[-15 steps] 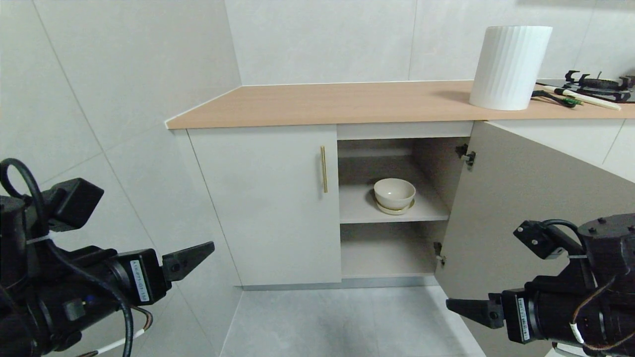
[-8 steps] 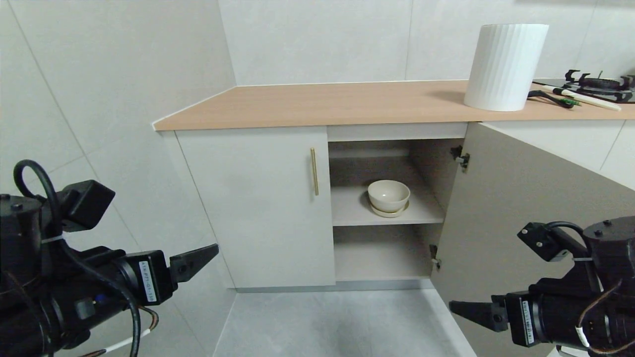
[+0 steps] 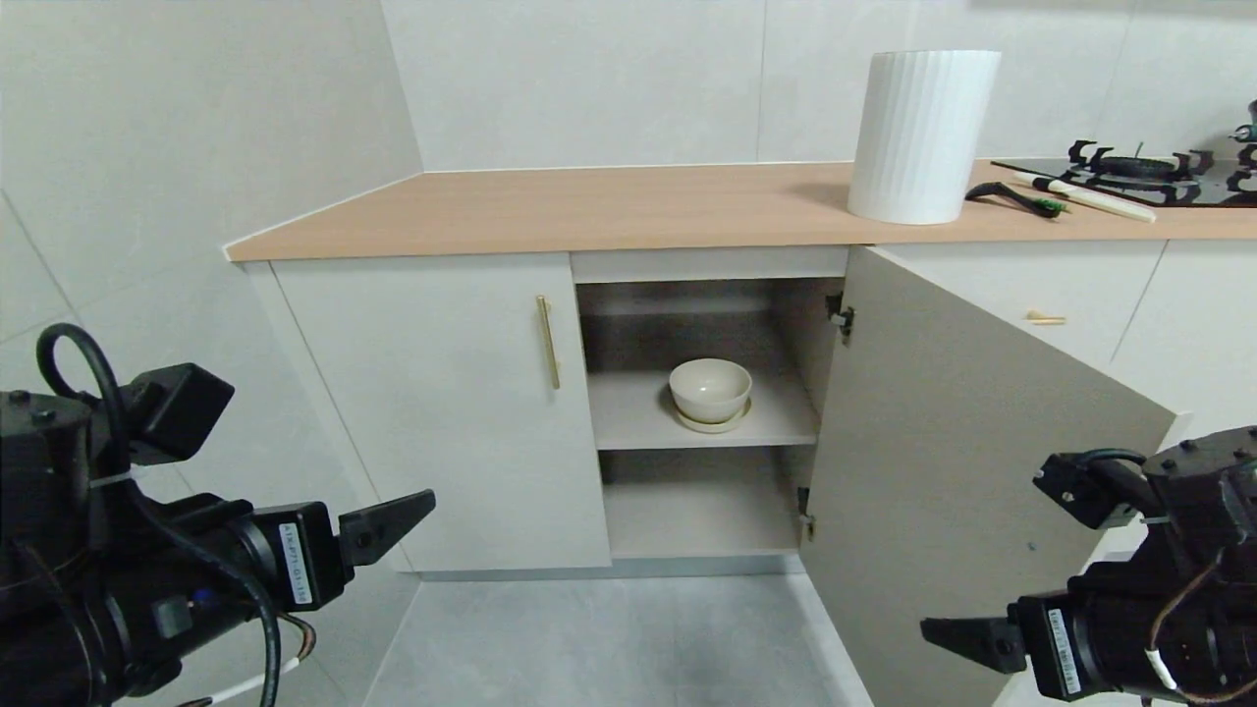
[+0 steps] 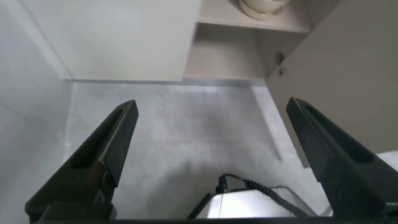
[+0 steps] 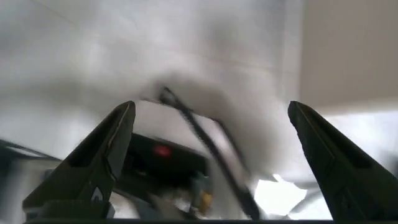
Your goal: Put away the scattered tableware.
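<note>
1. Fingers [image 4: 106, 155] of the left gripper [image 3: 417, 506] are spread and empty, low before the shut door [image 3: 442, 412].
2. The bowl [image 3: 710, 388] sits on its saucer [image 3: 709, 424] on the upper shelf [image 3: 638, 417]. Everything has slid leftward together, so the camera has swung right and the things have not moved.
3. Past the white canister [image 3: 921, 137], the utensils [image 3: 1080, 194] by the hob [image 3: 1139, 167] now show more fully and are probably the next pickup.
4. The right gripper [image 3: 943, 633] is low beside the open door [image 3: 943, 442], likewise parted and empty.
</note>
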Motion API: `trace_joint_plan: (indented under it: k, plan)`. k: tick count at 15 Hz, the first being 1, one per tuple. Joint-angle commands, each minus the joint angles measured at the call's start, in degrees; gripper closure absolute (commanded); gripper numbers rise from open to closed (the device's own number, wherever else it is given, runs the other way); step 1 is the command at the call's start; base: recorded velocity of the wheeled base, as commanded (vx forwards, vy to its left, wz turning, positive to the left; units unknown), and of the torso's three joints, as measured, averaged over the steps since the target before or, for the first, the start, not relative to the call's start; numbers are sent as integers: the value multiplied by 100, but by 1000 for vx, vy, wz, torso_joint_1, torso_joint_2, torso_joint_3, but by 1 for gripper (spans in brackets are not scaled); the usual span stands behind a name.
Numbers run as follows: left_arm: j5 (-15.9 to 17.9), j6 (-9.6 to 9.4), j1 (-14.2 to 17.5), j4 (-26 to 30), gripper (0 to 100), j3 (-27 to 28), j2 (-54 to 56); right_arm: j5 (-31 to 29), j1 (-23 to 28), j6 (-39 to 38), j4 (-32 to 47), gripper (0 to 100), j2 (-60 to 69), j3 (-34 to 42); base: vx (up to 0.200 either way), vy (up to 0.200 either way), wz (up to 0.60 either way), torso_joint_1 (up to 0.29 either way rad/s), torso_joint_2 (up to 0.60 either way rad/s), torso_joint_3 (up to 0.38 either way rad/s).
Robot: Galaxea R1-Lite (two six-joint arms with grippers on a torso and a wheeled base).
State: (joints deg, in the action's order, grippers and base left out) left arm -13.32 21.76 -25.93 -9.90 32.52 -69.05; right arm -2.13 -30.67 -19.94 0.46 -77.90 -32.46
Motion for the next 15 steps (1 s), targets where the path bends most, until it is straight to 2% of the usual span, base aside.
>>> trace_joint_plan:
  k: [1,3,5,6,8,9,12,13,15]
  plan:
    - [-4,4,0,-3,0,-9,-21,-463,140,184,657,0,29,-392,0,0,0,0,0,0]
    - [-4,4,0,-3,0,-9,-12,-657,395,272,1562,0,214,-770,0,0,0,0,0,0]
    - [-4,4,0,-3,0,-18,-39,-701,896,571,2801,0,556,-1342,0,0,0,0,0,0]
    - [-4,4,0,-3,0,-18,-56,-824,1116,623,3056,0,627,-1500,0,0,0,0,0,0]
    - [-4,4,0,-3,0,-18,-56,-1228,1802,887,3056,0,609,-1605,0,0,0,0,0,0]
    - [-4,4,0,-3,0,-18,-56,-1237,2311,1159,2951,0,592,-1667,0,0,0,0,0,0]
    - [-4,4,0,-3,0,-18,-56,-1228,3199,1704,2687,0,512,-1676,0,0,0,0,0,0]
    - [-4,4,0,-3,0,-18,-56,-1237,3287,1731,2590,0,451,-1667,0,0,0,0,0,0]
    - [-4,4,0,-3,0,-18,-56,-1167,3612,1660,1729,0,-156,-1605,0,0,0,0,0,0]
